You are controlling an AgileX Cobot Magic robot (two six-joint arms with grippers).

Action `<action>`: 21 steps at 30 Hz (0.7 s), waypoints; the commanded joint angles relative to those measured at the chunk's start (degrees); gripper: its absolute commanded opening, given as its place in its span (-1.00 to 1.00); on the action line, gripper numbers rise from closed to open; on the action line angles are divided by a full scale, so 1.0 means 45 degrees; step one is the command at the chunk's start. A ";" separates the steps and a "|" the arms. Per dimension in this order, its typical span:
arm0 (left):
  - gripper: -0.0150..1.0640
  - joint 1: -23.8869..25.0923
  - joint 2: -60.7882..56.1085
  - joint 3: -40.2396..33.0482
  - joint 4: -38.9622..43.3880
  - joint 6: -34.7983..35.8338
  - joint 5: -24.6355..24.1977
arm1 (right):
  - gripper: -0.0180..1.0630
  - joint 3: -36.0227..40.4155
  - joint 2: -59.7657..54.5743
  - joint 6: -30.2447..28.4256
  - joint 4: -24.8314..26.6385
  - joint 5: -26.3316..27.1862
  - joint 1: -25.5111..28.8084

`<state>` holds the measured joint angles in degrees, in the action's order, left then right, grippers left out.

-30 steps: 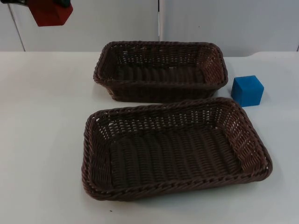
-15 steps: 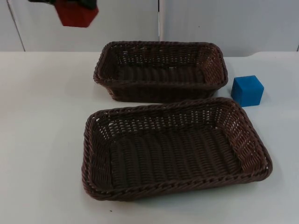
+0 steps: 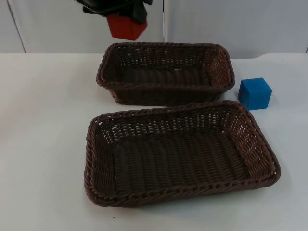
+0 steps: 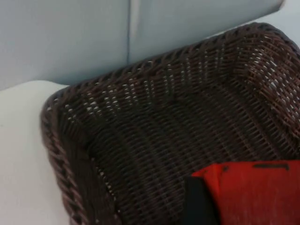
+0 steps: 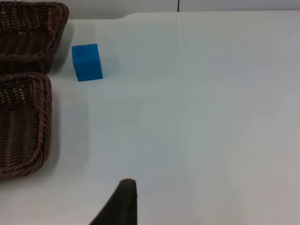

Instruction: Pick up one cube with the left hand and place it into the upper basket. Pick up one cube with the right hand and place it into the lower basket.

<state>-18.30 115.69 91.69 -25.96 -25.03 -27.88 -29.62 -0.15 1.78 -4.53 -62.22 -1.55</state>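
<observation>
My left gripper (image 3: 122, 15) hangs high over the back left corner of the upper basket (image 3: 166, 94) and is shut on a red cube (image 3: 126, 29). In the left wrist view the red cube (image 4: 255, 190) sits against a black fingertip (image 4: 200, 201), with the brown wicker upper basket (image 4: 70, 101) beneath it. The lower basket (image 3: 168, 110) stands nearer the front and has nothing in it. A blue cube (image 3: 255, 93) rests on the table to the right of the upper basket. My right gripper (image 5: 120, 205) waits off to the right, well away from the blue cube (image 5: 87, 62).
The two baskets almost touch, upper basket (image 5: 28, 28) behind lower basket (image 5: 23, 117). White table (image 3: 43, 120) lies bare to the left and to the right of them. The grey partition wall (image 3: 231, 24) closes the back.
My left gripper has carried the red cube to the right, from the far upper left to above the upper basket's back left corner. The blue cube and both baskets have stayed put.
</observation>
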 commanded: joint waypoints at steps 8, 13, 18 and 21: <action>-0.97 -0.0246 0.1417 0.1636 -0.0239 -0.0041 -0.0050 | 0.98 0.0023 0.0034 -0.0015 -0.0023 0.0084 0.0077; -0.97 -0.0246 0.2118 0.2324 -0.0336 -0.0041 0.0013 | 0.98 0.0023 0.0034 -0.0015 -0.0023 0.0084 0.0077; -0.97 -0.0246 0.2878 0.2940 -0.0609 -0.0041 0.0304 | 0.98 0.0023 0.0034 -0.0015 -0.0023 0.0084 0.0077; -0.97 -0.0246 0.3643 0.3589 -0.0730 -0.0041 0.0393 | 0.98 0.0023 0.0034 -0.0015 -0.0056 0.0084 0.0077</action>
<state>-19.04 130.13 105.76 -27.77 -25.03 -27.29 -29.62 -0.15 1.78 -4.53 -62.22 -1.55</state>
